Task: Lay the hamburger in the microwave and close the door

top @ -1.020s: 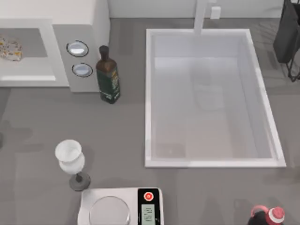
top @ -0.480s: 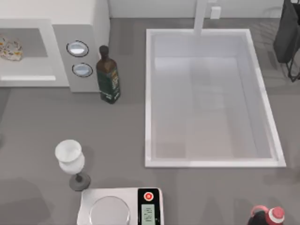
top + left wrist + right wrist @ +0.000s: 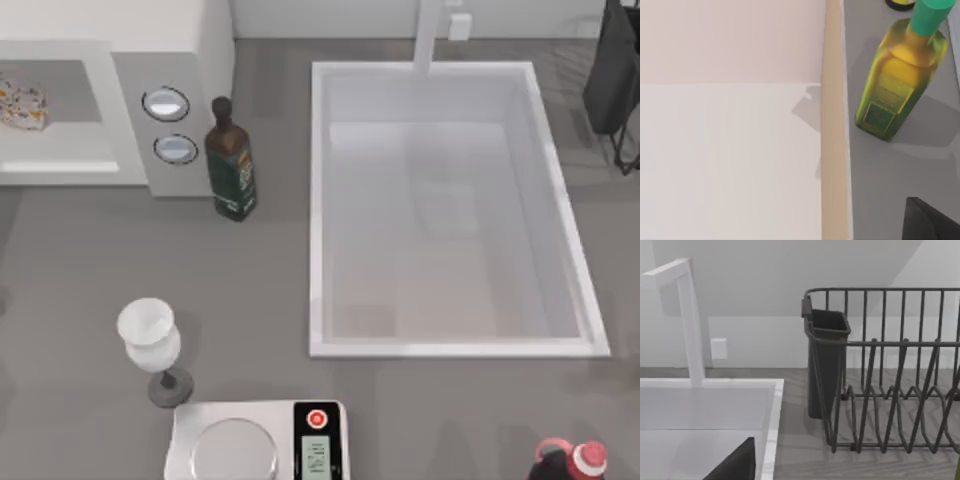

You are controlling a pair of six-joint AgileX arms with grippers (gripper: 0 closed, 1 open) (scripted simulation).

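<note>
Top view: nearest the camera, a digital scale (image 3: 257, 442) and wine glass (image 3: 150, 340) stand on the bench (image 3: 250, 290); farther back, the hamburger (image 3: 20, 103) lies inside the microwave (image 3: 170, 60). Whether either gripper is apart or together, I cannot tell.

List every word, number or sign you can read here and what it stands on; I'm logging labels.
Scale display: dark digits, too blurred to read; a red round button sign beside it.
Olive oil bottle label: print too small to read.
Microwave dials: no legible markings.
Nothing else bears text.
</note>
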